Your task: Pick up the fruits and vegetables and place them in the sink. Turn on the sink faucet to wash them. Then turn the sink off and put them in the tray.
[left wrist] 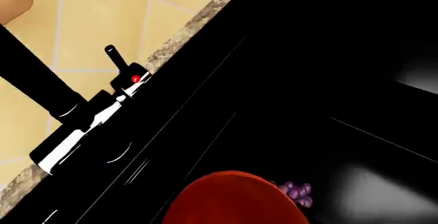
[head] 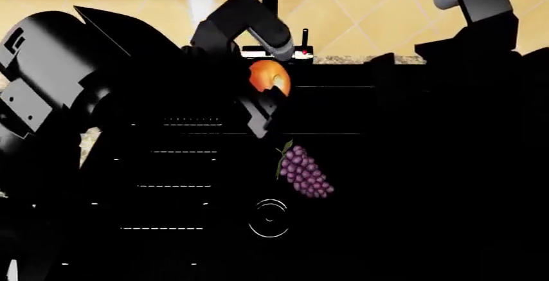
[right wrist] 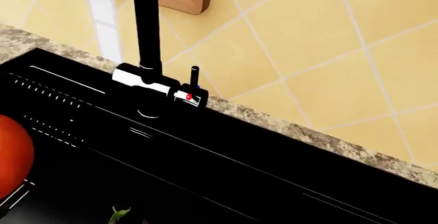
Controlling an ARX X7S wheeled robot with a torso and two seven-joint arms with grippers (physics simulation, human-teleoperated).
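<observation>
— Fruit (left wrist: 236,198) fills the near edge of our left wrist view, round and orange-red, with a bit of the grapes (left wrist: 296,192) peeking beside it. From the head camera, our left gripper (head: 267,98) is clamped on that fruit, holding it above the black sink (head: 171,184) near its back wall.

— And the grapes already lie in the basin, close to the round drain (head: 270,218). So we judge this step to be dropping the fruit in.

— Agreed. We should lower it toward the basin floor before we let go, since a round fruit released from height would likely roll or bounce. Let's also set it apart from the grapes, so we don't crush them.

— What about our right gripper?

— We see only the arm high at the right in the head view; we cannot tell whether its jaws are apart or together. Its camera looks at the faucet (right wrist: 145,39) and the small lever (right wrist: 194,75) with the red dot, so it seems well placed for turning the water on afterwards.

— We see no tray in these views.
</observation>
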